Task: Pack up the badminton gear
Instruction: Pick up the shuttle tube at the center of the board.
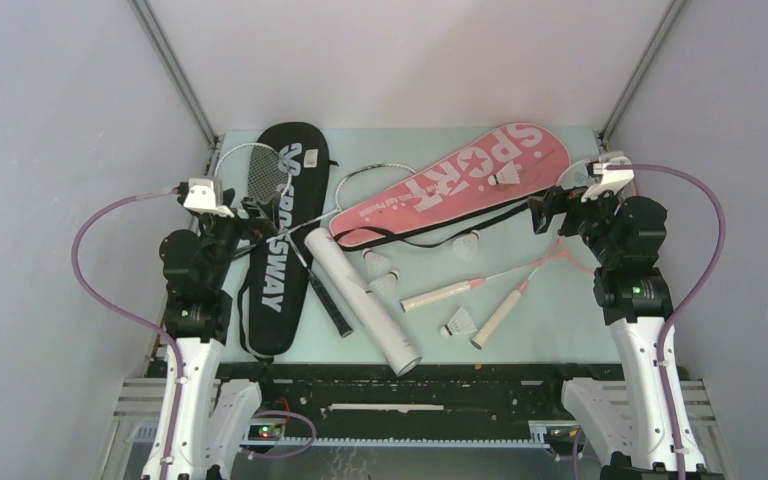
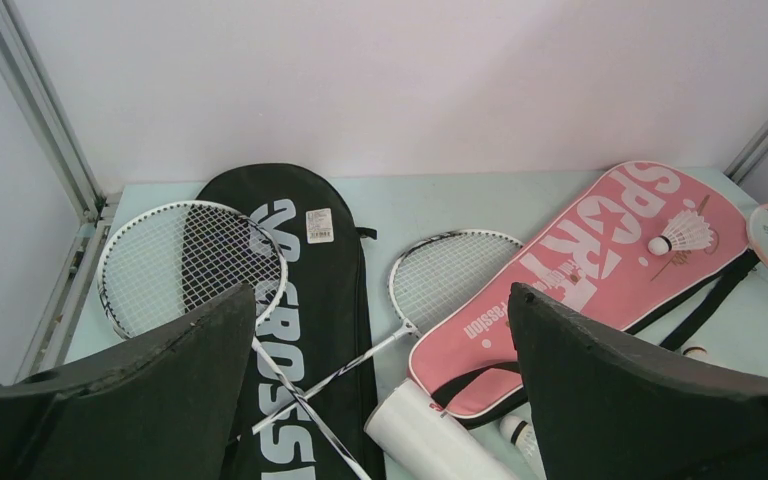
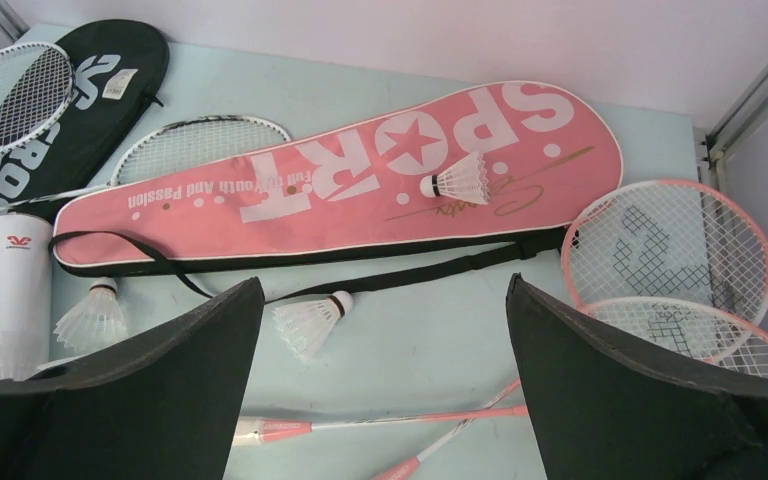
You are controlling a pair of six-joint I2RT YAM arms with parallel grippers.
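Note:
The black "CROSSWAY" cover [image 1: 285, 240] lies at the left with two white rackets [image 1: 250, 170] crossed over it. To its right the long white tube [image 1: 365, 300] lies slanted beside the pink "SPORT" cover [image 1: 460, 180], which has one shuttlecock [image 1: 505, 177] on top. Several more shuttlecocks [image 1: 468, 245] lie loose on the table. Two pink rackets [image 1: 500, 315] lie at the right, heads [image 3: 670, 245] overlapping. My left gripper [image 2: 382, 300] hangs open above the black cover and crossed shafts. My right gripper [image 3: 385, 285] hangs open above the pink shafts [image 3: 410, 422], holding nothing.
White walls and metal frame posts [image 1: 175, 70] close in the pale green table [image 1: 550, 330] on three sides. The pink cover's black strap [image 1: 440, 238] trails across the middle. A black rail [image 1: 380, 385] runs along the near edge between the arm bases.

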